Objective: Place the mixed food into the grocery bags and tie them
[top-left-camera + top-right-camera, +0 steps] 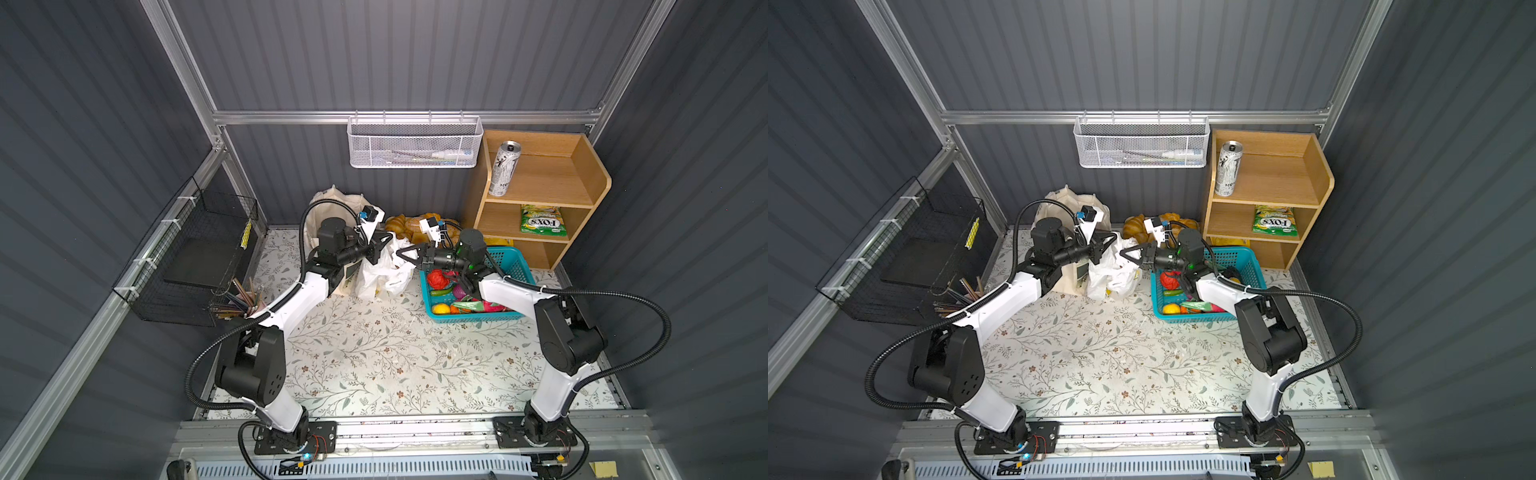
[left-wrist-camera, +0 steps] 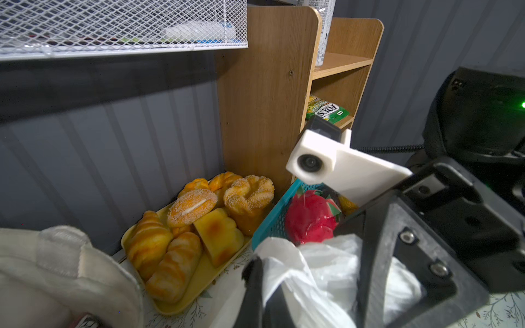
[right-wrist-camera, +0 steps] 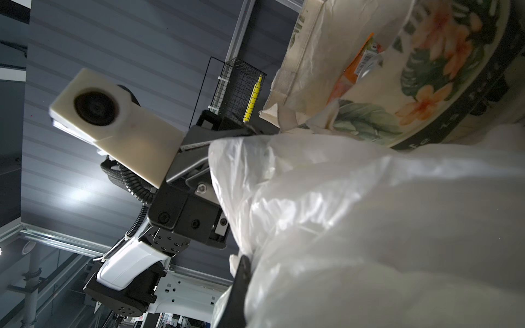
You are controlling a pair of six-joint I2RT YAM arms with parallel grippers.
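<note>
**A:** Your left claw point(image 1: 385, 243) and right claw point(image 1: 402, 254) are both clamped on the top of the plastic bag point(image 1: 380, 276). If you pull hard, the thin film could tear or slip out.

**B:** The can point(image 1: 503, 168) and sweets pouch point(image 1: 543, 221) sit unpacked on the shelf point(image 1: 540, 178).

**A:** The flowered counter point(image 1: 374, 353) is crowded at the back, and the grey walls point(image 1: 374, 62) stand close.

White plastic bag point(image 1: 381, 277), teal basket point(image 1: 478, 317), leaf-patterned tabletop point(image 1: 374, 353)
</note>
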